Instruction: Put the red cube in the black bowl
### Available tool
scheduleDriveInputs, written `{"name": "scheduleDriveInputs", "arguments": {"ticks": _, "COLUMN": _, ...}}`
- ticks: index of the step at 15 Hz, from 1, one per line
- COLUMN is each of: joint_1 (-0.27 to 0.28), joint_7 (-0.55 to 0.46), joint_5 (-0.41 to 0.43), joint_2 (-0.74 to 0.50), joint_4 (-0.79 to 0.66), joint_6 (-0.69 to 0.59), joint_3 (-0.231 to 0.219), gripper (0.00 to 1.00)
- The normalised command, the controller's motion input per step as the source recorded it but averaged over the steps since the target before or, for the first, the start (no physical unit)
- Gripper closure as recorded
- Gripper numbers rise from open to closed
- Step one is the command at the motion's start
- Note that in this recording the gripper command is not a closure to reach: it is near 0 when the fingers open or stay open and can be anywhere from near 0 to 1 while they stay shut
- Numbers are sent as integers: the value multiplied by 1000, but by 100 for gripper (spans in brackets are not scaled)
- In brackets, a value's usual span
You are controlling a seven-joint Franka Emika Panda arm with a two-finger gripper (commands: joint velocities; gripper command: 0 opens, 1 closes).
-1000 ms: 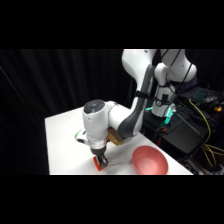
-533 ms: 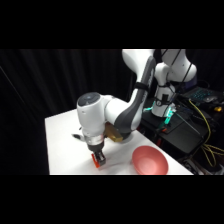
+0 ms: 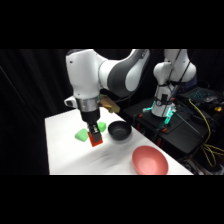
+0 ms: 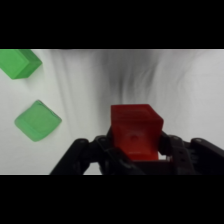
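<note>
over the middle of the white table, the arm's pincer hangs down from the big white wrist, and it pinches the red cube between its two fingers. the cube sits at the very tip, held up off the table as far as i can tell from the side. from the wrist view the pincer is closed in on the red cube from both sides, the black linkage hugging its lower half, so the gap between the fingers is just the cube's own width. the cube's top face and one front face show clearly, a small round dimple on the front.

just to the right of the held cube in the side view stands the black bowl, near the pincer but not touching it, and nothing red is inside it. behind the pincer lie two green blocks: one just left of the cube, one between the pincer and the black bowl. the wrist view shows them too, one green block at the left and another up in the left corner, both apart from the cube.

nearer the table's front right corner rests a wide pink-red bowl, well apart from the pincer.
</note>
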Motion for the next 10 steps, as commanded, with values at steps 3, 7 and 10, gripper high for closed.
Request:
{"name": "scheduleDriveInputs", "arguments": {"ticks": 3, "joint_1": -167, "joint_7": -246, "joint_5": 197, "joint_2": -829, "joint_4": -912, "joint_6": 115, "joint_3": 79, "gripper": 100}}
{"name": "scheduleDriveInputs", "arguments": {"ticks": 7, "joint_1": -132, "joint_7": -219, "joint_5": 182, "joint_2": -783, "joint_4": -858, "joint_6": 163, "joint_3": 43, "gripper": 100}}
{"name": "scheduleDriveInputs", "arguments": {"ticks": 10, "joint_1": -114, "joint_7": -231, "joint_5": 210, "joint_2": -435, "joint_4": -501, "joint_6": 196, "joint_3": -7, "gripper": 100}}
